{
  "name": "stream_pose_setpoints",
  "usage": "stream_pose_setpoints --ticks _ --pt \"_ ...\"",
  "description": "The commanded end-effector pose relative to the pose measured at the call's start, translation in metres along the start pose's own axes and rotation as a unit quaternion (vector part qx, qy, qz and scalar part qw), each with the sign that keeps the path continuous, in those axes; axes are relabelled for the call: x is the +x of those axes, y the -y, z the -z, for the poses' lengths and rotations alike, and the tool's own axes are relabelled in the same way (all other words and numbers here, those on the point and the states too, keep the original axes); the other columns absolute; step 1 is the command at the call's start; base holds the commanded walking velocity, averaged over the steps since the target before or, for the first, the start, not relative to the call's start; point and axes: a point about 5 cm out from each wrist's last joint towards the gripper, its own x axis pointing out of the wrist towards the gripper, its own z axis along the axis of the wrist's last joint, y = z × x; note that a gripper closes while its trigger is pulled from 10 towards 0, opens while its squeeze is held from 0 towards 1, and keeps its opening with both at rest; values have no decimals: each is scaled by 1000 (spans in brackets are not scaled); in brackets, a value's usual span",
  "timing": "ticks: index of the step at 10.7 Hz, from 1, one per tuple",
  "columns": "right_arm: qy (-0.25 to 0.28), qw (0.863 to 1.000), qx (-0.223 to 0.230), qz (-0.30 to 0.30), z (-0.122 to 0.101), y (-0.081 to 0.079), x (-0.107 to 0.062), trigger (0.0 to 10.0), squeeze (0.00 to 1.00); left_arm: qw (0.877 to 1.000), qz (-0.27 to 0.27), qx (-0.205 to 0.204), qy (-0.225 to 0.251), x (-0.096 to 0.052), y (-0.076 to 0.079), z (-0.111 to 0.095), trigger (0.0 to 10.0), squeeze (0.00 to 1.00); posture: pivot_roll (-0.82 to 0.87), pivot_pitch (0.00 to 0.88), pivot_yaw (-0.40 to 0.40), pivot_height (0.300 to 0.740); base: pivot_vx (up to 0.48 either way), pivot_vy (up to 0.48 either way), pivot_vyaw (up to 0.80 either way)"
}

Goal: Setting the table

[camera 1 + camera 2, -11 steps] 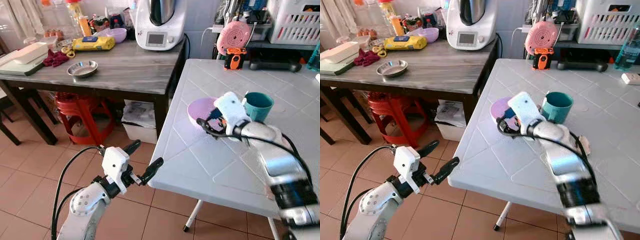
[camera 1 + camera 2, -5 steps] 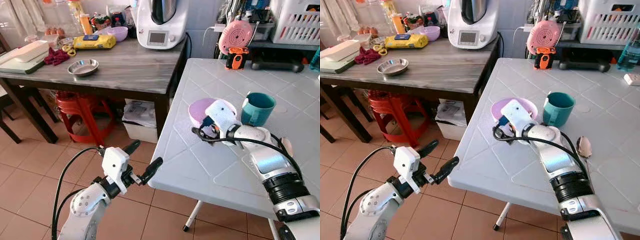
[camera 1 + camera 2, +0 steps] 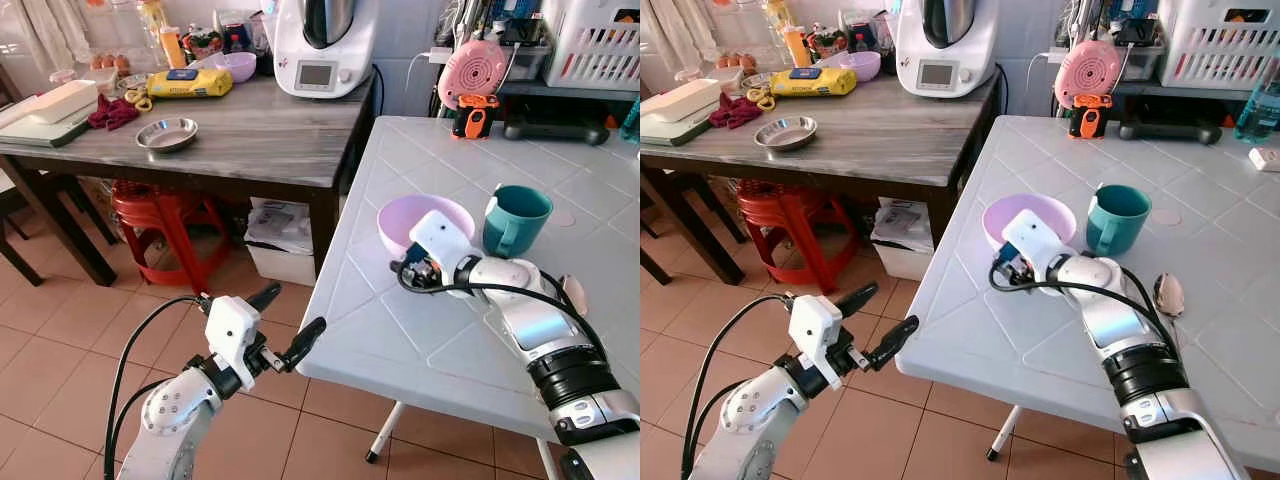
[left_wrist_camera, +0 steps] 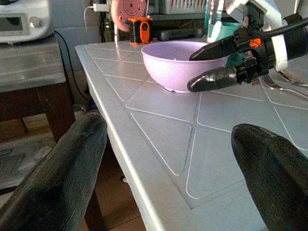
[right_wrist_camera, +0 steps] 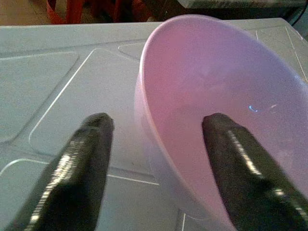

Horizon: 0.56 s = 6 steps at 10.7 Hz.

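Note:
A purple bowl stands on the white tiled table, with a teal mug just to its right. My right gripper is open at the bowl's near rim. One finger is inside the bowl and the other finger is outside, neither pressing on the wall. A spoon lies on the table right of my forearm. My left gripper hangs open over the floor, just off the table's near left corner.
A grey wooden side table stands to the left with a kitchen machine and a steel dish. A red stool sits beneath it. A pink round gadget and a white basket stand at the back.
My right gripper has come down a little at the bowl's near rim. The left arm has stayed put.

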Motion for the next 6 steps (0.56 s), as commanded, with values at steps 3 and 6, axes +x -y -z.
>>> stream_pose_setpoints --ticks 3,6 --pt "-7 999 -31 -20 -2 0 2 0 0 1000 -7 -2 -9 0 -2 2 10000 0 -52 0 66 740 0 0 0" --pt "-11 999 -33 -25 0 0 3 0 0 1000 -8 0 -12 -1 -2 3 10000 0 -50 0 64 740 0 0 0"
